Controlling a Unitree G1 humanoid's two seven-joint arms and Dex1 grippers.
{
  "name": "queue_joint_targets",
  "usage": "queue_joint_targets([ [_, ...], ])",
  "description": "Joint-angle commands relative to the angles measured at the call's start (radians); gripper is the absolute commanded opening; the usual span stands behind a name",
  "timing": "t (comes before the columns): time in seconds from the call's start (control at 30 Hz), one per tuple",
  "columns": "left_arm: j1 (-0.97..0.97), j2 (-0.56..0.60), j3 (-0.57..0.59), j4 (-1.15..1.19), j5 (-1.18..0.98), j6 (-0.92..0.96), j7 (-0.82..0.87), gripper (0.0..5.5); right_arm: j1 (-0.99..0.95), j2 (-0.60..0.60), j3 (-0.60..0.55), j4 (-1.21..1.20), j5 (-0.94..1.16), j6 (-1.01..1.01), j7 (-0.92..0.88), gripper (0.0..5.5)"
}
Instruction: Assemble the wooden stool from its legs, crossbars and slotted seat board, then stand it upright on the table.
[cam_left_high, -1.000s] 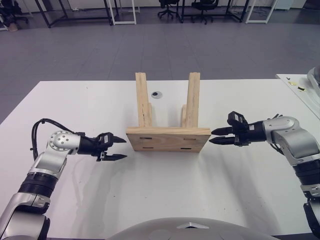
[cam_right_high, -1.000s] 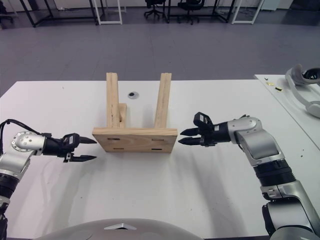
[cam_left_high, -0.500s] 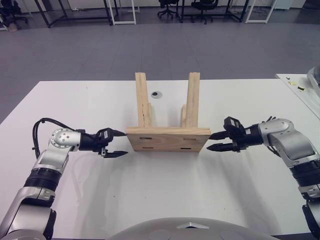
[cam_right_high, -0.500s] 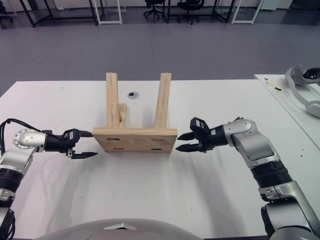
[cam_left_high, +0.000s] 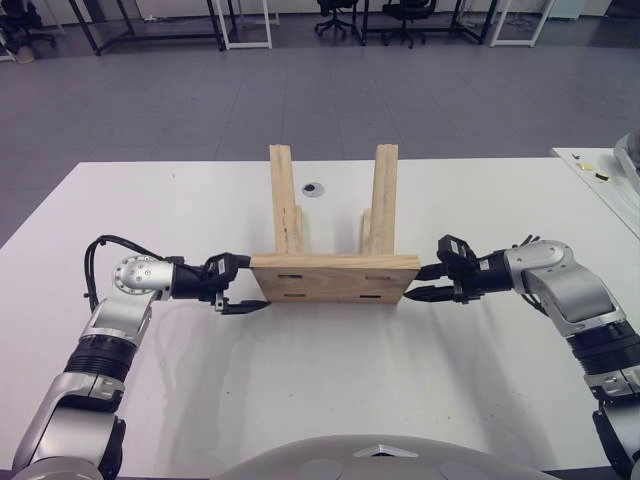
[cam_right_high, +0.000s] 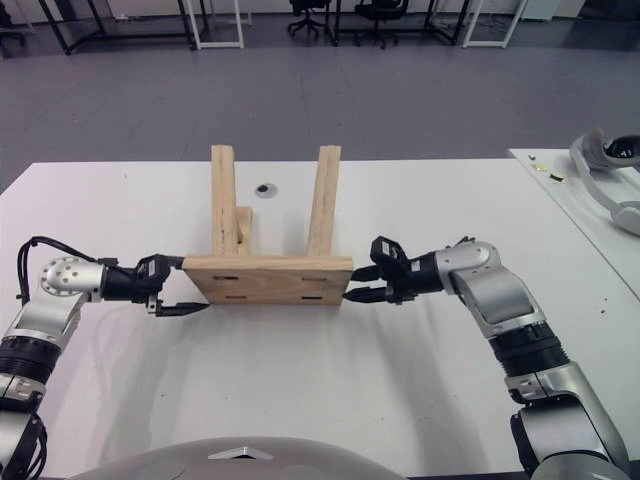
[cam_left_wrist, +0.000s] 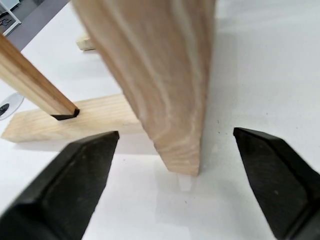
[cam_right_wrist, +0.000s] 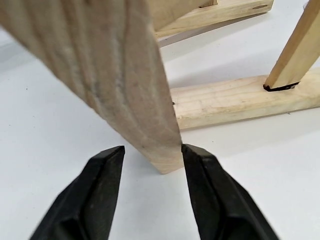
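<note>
Head views: the stool lies on its side mid-table, seat board (cam_left_high: 335, 278) facing near, legs (cam_left_high: 285, 200) pointing far. Left gripper (cam_left_high: 252, 283) and right gripper (cam_left_high: 415, 284) have moved in onto the board's ends, both spread astride them. They look set to clamp and tip it upright.
Left wrist: fingers (cam_left_wrist: 75, 185) clear of the wood; crossbar (cam_left_wrist: 35, 80) cut off.
Right wrist: one finger (cam_right_wrist: 220, 200) maybe touching, can't tell.

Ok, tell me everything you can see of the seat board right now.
The seat board is a pale, grainy wooden rectangle with four small dark slots in the face turned toward the robot. It stands on one long edge on the white table, the legs running away from it across the table. The open left end effector straddles its left end; the open right end effector brackets its right end more closely.
</note>
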Motion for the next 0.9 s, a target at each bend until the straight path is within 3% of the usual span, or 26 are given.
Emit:
queue_joint_targets([
  [0.03, -0.029, -0.007, 0.006, 0.008, -0.004, 0.007, -0.005, 4.8, -0.021, 0.026, -0.002, 0.029, -0.031, -0.031, -0.052, 2.88],
  [0.17, -0.023, -0.014, 0.003, 0.008, -0.005, 0.001, -0.008, 5.38, -0.02, 0.03, 0.005, 0.024, -0.033, -0.047, -0.04, 2.92],
  [0.33, 0.007, -0.026, -0.005, 0.001, 0.004, -0.024, -0.003, 5.38, -0.021, 0.052, -0.005, 0.013, 0.002, -0.045, -0.022, 2.92],
  [0.6, 0.004, -0.043, 0.011, -0.004, -0.036, -0.013, -0.018, 3.94, -0.037, 0.083, -0.006, 0.022, 0.018, -0.043, -0.025, 1.69],
  [0.9, 0.021, -0.039, 0.032, -0.1, -0.147, 0.089, -0.089, 2.22, -0.027, 0.078, -0.022, 0.036, 0.048, -0.042, 0.012, 1.68],
])
